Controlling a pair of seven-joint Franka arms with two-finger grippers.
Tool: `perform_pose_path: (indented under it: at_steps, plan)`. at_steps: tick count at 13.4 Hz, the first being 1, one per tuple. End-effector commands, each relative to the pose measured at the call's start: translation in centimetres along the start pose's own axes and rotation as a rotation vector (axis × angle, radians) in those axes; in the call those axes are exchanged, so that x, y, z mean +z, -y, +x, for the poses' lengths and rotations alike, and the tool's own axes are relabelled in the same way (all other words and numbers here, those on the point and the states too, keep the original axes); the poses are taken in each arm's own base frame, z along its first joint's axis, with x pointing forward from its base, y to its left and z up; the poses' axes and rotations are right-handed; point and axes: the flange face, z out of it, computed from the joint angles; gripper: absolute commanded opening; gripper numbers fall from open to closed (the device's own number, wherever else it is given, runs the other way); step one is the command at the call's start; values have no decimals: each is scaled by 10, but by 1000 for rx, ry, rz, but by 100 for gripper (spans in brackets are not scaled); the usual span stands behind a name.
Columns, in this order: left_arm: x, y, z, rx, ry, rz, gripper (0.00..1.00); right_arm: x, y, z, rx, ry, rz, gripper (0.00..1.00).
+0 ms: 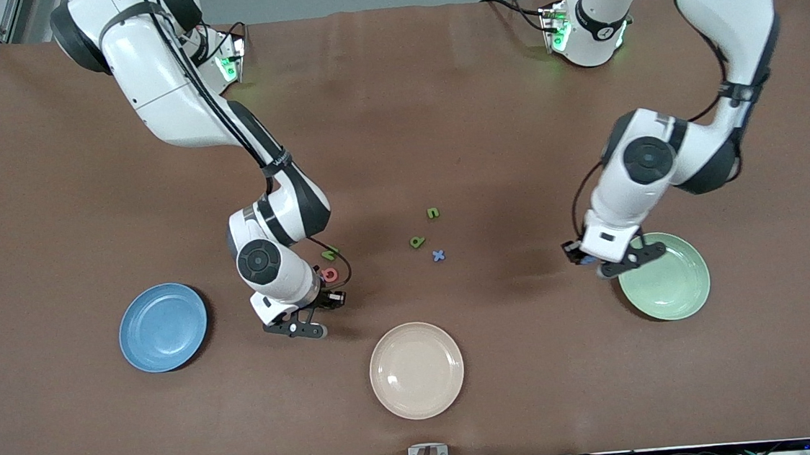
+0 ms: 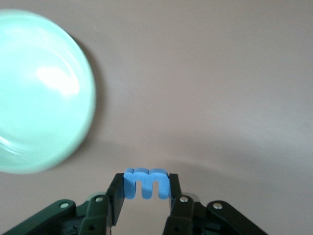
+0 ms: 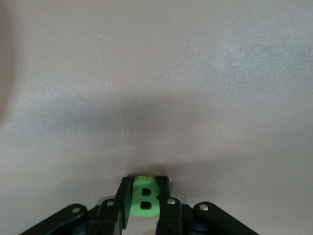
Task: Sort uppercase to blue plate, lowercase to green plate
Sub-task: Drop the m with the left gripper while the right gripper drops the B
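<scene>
— Where is the right arm, from where you stand?

— It comes down from its base and bends at the elbow, with the wrist turned to the table between the blue plate (image 1: pixel 163 327) and the cream plate (image 1: pixel 417 370). The right gripper (image 3: pixel 145 196) is low over the brown table (image 1: pixel 396 112), and its fingers pinch the green B (image 3: pixel 145 196) between the pads. The B stands upright in the grip.

— And the letters close to it?

— The red round letter (image 1: pixel 330 274) lies just beside the wrist, and the green N (image 1: pixel 332 251) a little farther from the front camera. Both are partly covered by the arm and a cable, so I think they lie on the table, but I cannot be sure.

— The left arm?

— It hangs folded, forearm pointing down, and the left gripper (image 2: pixel 145 185) is over the table at the edge of the green plate (image 1: pixel 671 279). Its fingers are pressed on the blue m (image 2: pixel 145 183), which hangs between them, not yet over the plate.

— What is in the middle?

— Three lowercase letters lie near each other: the green n (image 1: pixel 433 213), the green a (image 1: pixel 417 242) and the blue x (image 1: pixel 438 255), the x nearest to the front camera.
</scene>
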Motion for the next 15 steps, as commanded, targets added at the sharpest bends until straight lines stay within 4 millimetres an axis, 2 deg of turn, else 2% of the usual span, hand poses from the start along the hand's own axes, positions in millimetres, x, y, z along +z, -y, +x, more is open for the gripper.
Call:
perform_pose_path:
  at_steps: [1,2,4,5,6,7,8,10,12,15]
  plan:
    - [9,69,43,92,-2,7,0,-31,-47,45,65,-16,21,1]
    - [15,93,56,133,0,4,0,-48,-61,57,23,-10,17,1]
    - [31,115,69,190,14,-7,3,-83,-97,76,-51,8,-8,1]
    - [39,125,73,201,22,-12,22,-98,-120,84,-92,31,-16,2]
    - [39,132,77,198,19,-13,71,-110,-150,92,-126,62,-23,2]
    - [37,136,78,205,16,-10,100,-113,-178,97,-148,100,-32,2]
    - [32,137,79,225,8,-6,100,-114,-205,104,-171,117,-32,2]
    - [19,125,73,251,24,6,100,-112,-268,120,-250,125,-21,2]
    - [4,80,54,250,75,-11,100,-106,-310,124,-288,141,-14,2]
    - [-13,-1,19,127,114,-45,100,-87,-348,122,-327,176,-19,5]
